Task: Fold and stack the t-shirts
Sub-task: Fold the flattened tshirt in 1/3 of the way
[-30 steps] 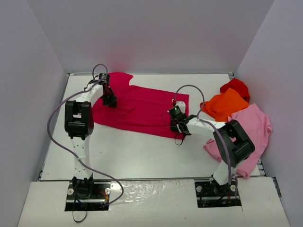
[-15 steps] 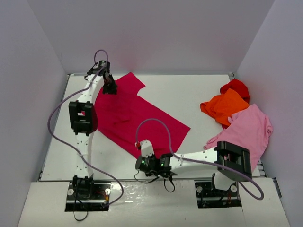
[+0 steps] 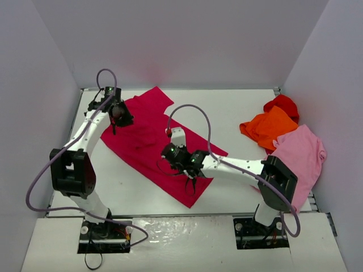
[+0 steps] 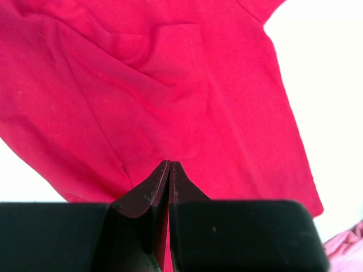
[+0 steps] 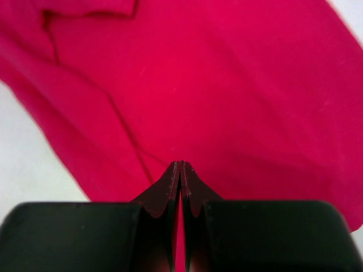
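The large crimson t-shirt (image 3: 153, 136) lies spread out on a slant across the white table (image 3: 227, 113), from the far left down to a point near the front middle. My left gripper (image 3: 115, 119) is shut at its far-left edge, and in the left wrist view the closed fingertips (image 4: 170, 163) are empty above the crimson cloth (image 4: 170, 85). My right gripper (image 3: 191, 182) is shut over the shirt's near corner, and in the right wrist view its closed jaws (image 5: 181, 163) are also empty above the crimson cloth (image 5: 227, 85). The other t-shirts lie bunched at the right: orange (image 3: 269, 127), red (image 3: 283, 103), light pink (image 3: 300, 153).
Grey walls close in the table on the left, back and right. The right arm's long forearm (image 3: 238, 167) reaches leftward low over the table's front half. Both arm bases (image 3: 105, 226) stand at the near edge.
The crimson shirt has been swung from lying crosswise to lying on a slant. The right gripper went toward the near edge, then back up over the shirt. The left gripper shifted left.
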{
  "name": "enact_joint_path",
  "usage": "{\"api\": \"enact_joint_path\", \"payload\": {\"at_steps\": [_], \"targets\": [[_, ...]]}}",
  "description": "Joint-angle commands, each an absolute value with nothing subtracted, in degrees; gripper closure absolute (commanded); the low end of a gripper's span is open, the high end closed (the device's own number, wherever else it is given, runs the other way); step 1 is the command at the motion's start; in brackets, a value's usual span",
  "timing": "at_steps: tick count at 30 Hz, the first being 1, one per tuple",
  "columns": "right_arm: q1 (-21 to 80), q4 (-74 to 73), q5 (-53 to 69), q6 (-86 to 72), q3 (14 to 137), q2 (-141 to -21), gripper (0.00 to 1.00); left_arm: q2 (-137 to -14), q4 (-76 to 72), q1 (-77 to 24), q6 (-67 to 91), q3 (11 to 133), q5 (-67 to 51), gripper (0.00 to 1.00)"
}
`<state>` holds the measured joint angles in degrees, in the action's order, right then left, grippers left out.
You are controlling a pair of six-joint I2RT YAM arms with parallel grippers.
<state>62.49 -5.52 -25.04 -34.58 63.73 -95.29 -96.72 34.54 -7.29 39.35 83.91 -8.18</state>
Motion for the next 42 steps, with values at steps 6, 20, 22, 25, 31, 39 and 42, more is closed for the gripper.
{"api": "enact_joint_path", "payload": {"at_steps": [6, 20, 22, 25, 31, 39, 42], "targets": [[62.24, -8.43, -23.57, -39.86, 56.43, -87.63, 1.0, -107.9, 34.88, -6.75, 37.9, 90.95, -9.14, 1.0], [62.68, -9.17, -25.15, -46.67, 48.34, -92.25, 1.0, -124.37, 34.99, -6.15, 37.18, 98.04, -7.92, 1.0], [62.04, -8.08, -24.26, -46.32, 47.81, -94.99, 1.0, -123.84, 34.02, -6.07, 37.26, 96.5, -6.86, 1.0], [59.9, -6.29, -23.19, -45.69, 46.69, -96.96, 1.0, -123.11, 33.75, -6.07, 37.42, 94.53, -5.15, 1.0], [50.56, -3.52, -20.13, -42.72, 43.07, -97.04, 1.0, -121.12, 36.2, -5.36, 37.53, 93.87, -0.72, 1.0], [37.45, -3.43, -18.96, -37.11, 42.93, -94.74, 1.0, -115.13, 38.99, -3.13, 40.01, 89.59, 5.18, 1.0], [33.24, -3.52, -18.2, -35.21, 44.23, -94.92, 1.0, -112.62, 38.3, -1.98, 41.7, 85.22, 5.15, 1.0]]}}
